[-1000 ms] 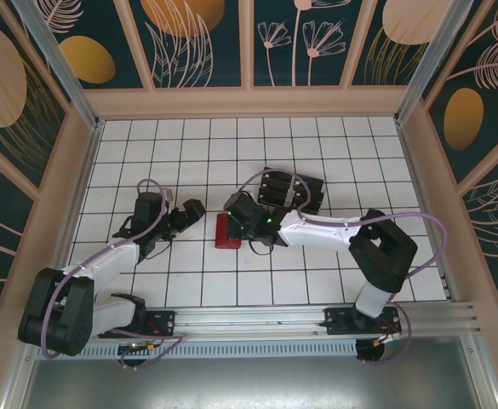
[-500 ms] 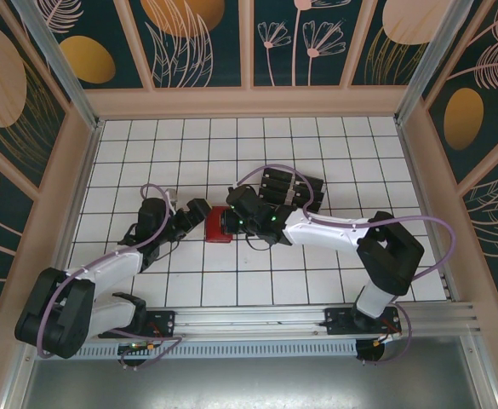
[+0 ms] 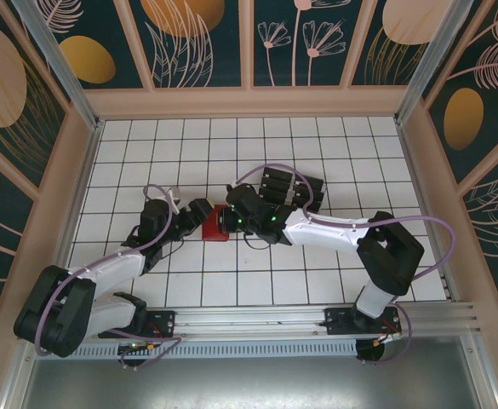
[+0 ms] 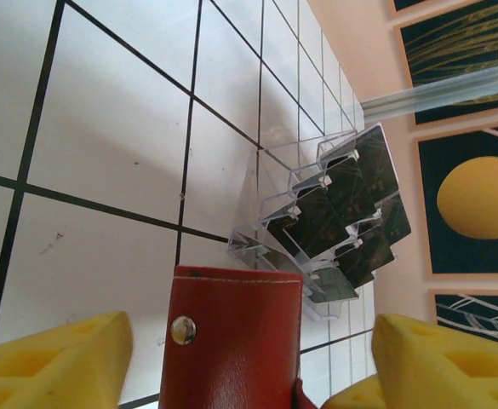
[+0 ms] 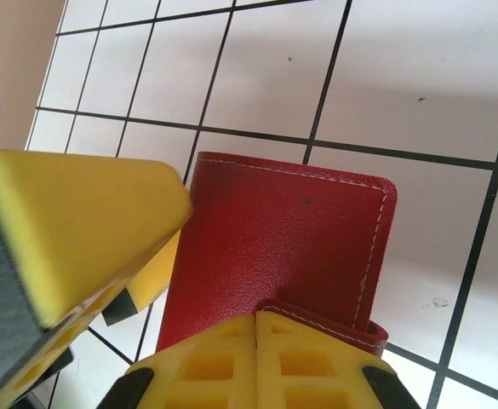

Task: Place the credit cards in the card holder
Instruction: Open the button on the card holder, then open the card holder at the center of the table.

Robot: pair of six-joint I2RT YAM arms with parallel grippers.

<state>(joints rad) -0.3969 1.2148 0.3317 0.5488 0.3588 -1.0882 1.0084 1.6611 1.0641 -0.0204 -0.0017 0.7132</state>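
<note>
The red card holder (image 3: 215,225) sits at mid-table between my two grippers. My right gripper (image 3: 230,219) is shut, its yellow fingertips (image 5: 223,358) pressed together on the card holder's (image 5: 291,239) folded flap edge. My left gripper (image 3: 199,212) stands open astride the card holder (image 4: 231,341), a gap showing between each yellow pad (image 4: 57,358) and the red leather. A metal snap faces the left wrist camera. The black credit cards (image 4: 351,192) stand in a clear slotted tray (image 4: 250,192) just beyond, at the back right of the card holder in the top view (image 3: 291,189).
The left gripper's yellow finger (image 5: 78,221) crowds the right wrist view beside the card holder. White gridded table (image 3: 189,145) lies open toward the back and left. Pale wooden walls (image 3: 249,100) enclose the table on three sides.
The right gripper carried the card holder a little left and back. The left gripper slid right up to it and its jaws narrowed around it.
</note>
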